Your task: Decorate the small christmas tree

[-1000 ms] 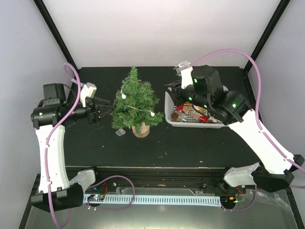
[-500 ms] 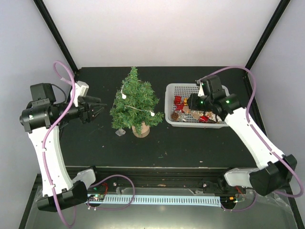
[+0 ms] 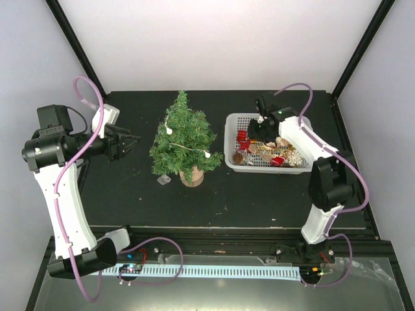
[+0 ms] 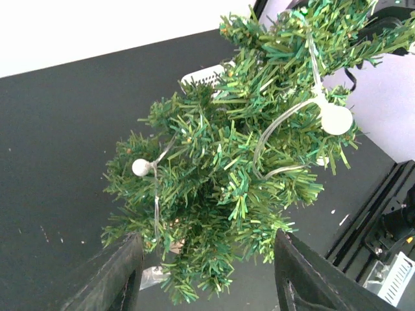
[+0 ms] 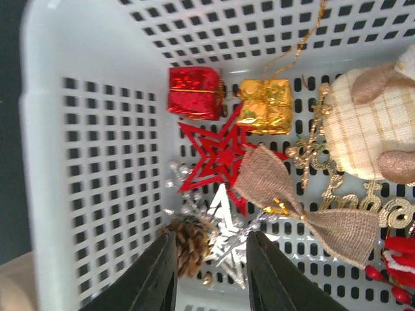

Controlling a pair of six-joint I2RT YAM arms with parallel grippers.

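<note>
The small christmas tree point(image 3: 184, 139) stands upright on its round wooden stump point(image 3: 192, 176) near the middle of the black table point(image 3: 259, 194), a little toward the left arm's side; a thin string with white round bulbs point(image 3: 168, 130) winds across its green branches, and the left wrist view shows two of those bulbs, a large one point(image 4: 336, 119) near the top and a smaller one point(image 4: 141, 167) lower down; a small clear piece point(image 3: 165, 179) lies on the table just beside the stump

To the tree's left, the left gripper point(image 3: 131, 141) points sideways at the branches, near them but apart; its jaws stand fairly wide with nothing between them, and from its own camera the tree point(image 4: 240, 175) fills the gap ahead of the fingers point(image 4: 110, 278)

On the tree's right a white plastic basket point(image 3: 231, 146) with a perforated wall sits close to it; the right gripper point(image 3: 258, 128) reaches down over the basket's left end, jaws narrowly apart and not clamped on anything; below its fingers point(image 5: 159, 275) lie a pine cone point(image 5: 191, 240) and a silver snowflake point(image 5: 224, 236); further in are a red star point(image 5: 217, 159), a burlap bow point(image 5: 305, 207), a red gift box point(image 5: 194, 92) touching a gold gift box point(image 5: 264, 107), a checked fabric ornament point(image 5: 363, 129), gold glitter lettering point(image 5: 363, 201) and red berries point(image 5: 395, 259) at the edge
</note>
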